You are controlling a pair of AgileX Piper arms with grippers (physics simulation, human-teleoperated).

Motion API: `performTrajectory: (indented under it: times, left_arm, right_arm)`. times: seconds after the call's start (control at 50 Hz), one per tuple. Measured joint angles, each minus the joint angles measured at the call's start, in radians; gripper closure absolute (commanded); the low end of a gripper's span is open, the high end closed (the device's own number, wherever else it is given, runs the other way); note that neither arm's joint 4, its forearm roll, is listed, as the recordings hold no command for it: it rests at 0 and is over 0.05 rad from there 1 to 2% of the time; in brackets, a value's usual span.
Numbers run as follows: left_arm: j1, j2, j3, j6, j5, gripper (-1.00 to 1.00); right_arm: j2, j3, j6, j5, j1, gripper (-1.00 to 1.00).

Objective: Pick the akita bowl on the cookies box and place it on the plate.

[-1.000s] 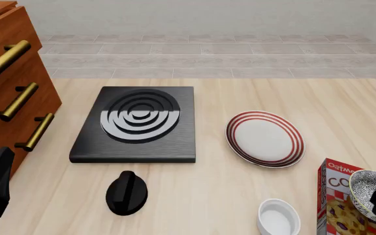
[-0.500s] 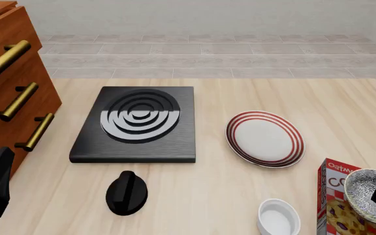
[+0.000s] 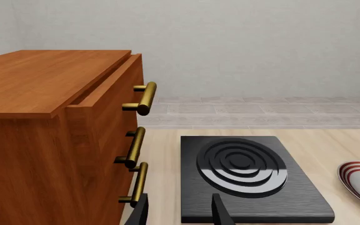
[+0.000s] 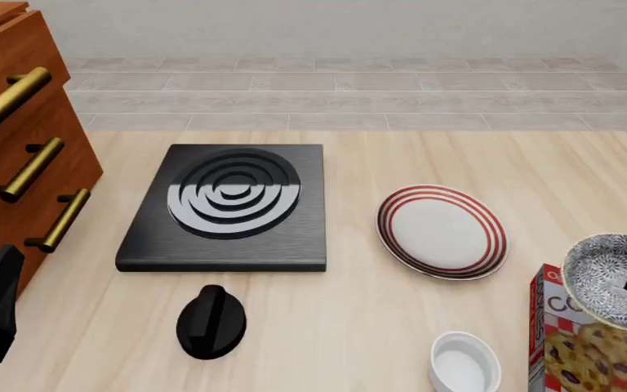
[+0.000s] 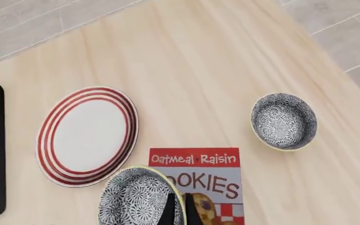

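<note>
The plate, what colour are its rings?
Red rings on the white plate, clearest in the front view.

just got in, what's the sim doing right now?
The right gripper is pinched on the rim of the akita bowl and holds it above the cookies box, short of the plate, which has nothing on it. The left gripper is open and idle near the wooden drawers, facing the black stove. A second patterned bowl sits on the table beyond the box, and a plain white bowl just left of the box.
</note>
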Motion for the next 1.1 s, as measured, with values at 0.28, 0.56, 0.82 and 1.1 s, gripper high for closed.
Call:
performTrajectory:
  times: [0.28,0.56,0.82,1.1]
  left_arm:
    - [0.000,0.000,0.000,0.000,0.000,-1.00]
    - [0.000,0.000,0.000,0.000,0.000,-1.00]
    - [0.000,0.000,0.000,0.000,0.000,-1.00]
    - [0.000,0.000,0.000,0.000,0.000,-1.00]
  right_arm:
    - [0.123,-0.068,0.121,-0.123,0.168,1.00]
    - [0.318,-0.120,0.199,-0.298,0.296,1.00]
    - [0.481,-0.172,0.240,-0.424,0.379,1.00]
    - [0.623,-0.227,0.257,-0.513,0.420,1.00]
